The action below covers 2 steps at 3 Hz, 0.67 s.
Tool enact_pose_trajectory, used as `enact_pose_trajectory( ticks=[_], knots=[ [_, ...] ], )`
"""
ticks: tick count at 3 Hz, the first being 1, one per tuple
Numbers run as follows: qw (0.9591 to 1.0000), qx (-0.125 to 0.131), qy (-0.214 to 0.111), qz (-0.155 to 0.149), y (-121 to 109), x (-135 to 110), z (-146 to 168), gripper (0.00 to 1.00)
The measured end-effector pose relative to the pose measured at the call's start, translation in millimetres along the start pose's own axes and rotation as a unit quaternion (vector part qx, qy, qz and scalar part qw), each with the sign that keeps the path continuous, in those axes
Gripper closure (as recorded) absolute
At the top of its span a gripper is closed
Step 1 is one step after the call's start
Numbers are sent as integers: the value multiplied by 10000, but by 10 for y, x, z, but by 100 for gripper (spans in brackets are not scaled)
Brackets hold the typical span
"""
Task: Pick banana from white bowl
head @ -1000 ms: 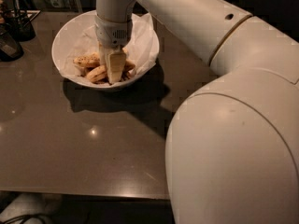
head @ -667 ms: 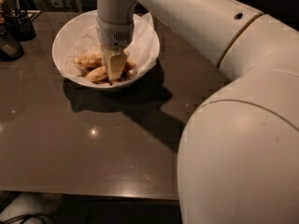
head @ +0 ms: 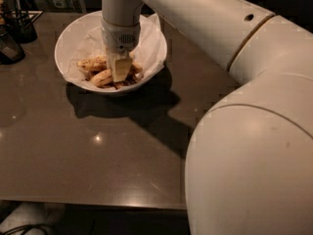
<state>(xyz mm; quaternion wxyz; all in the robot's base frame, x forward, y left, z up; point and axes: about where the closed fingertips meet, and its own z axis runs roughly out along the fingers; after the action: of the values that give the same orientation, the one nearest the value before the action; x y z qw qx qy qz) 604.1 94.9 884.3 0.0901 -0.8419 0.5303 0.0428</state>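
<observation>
The white bowl point(head: 68, 38) stands at the back left of the dark table, lined with crumpled white paper. Several bananas lie in it. A plump, smoother yellow-tan banana point(head: 101, 77) lies at the front of the pile; a brown-speckled one point(head: 91, 62) lies behind it. My gripper point(head: 121, 72) points straight down into the bowl, its tip among the bananas just right of the plump one. The gripper's body hides whatever lies under it.
Small dark containers point(head: 19, 26) stand at the table's back left corner, left of the bowl. My large white arm point(head: 244, 106) covers the right side of the view. The dark tabletop point(head: 98, 151) reaches to the front edge.
The arm's near segment has shifted slightly to the right in view. The gripper stays down in the bowl at about the same spot.
</observation>
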Motion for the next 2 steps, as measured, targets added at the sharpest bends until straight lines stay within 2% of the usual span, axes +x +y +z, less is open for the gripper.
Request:
enact_pose_trajectory(
  ticks=[1, 2],
  knots=[
    [10000, 92, 25, 14, 6, -25, -75, 100],
    [9997, 188, 170, 0, 95, -114, -297, 100]
  ],
)
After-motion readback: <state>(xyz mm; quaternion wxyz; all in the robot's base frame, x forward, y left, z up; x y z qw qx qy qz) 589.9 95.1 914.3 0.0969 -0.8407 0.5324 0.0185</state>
